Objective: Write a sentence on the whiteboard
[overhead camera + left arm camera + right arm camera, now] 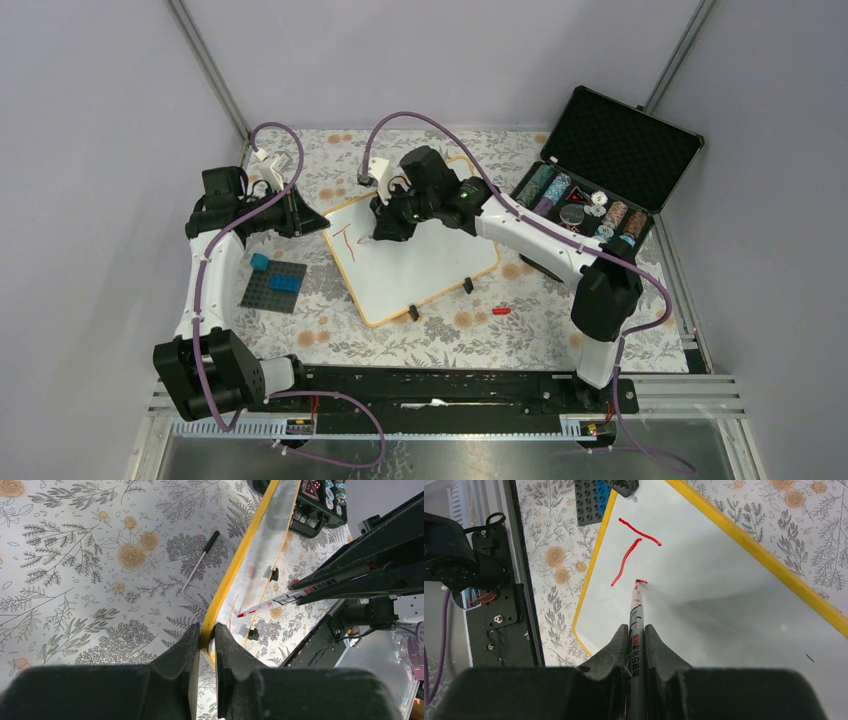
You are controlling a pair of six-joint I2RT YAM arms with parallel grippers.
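Note:
The whiteboard (pixel 430 265), white with an orange-yellow rim, lies tilted mid-table. My left gripper (pixel 207 632) is shut on its yellow rim (pixel 235 565) at the board's left corner (pixel 325 222). My right gripper (pixel 636 630) is shut on a red marker (pixel 636 620) and hovers over the board's upper left part (pixel 392 225). The marker tip (pixel 640 582) touches the white surface. The sentence (pixel 631 545) is only a red "T" of two strokes, just left of the tip, and the short start of a next stroke at the tip; the "T" also shows in the top view (pixel 345 240).
A grey brick plate with blue bricks (pixel 274 283) lies left of the board. An open black case (pixel 600 170) with small items stands at the back right. A red cap (pixel 500 311) lies in front of the board. The board's wire stand rests on the floral cloth.

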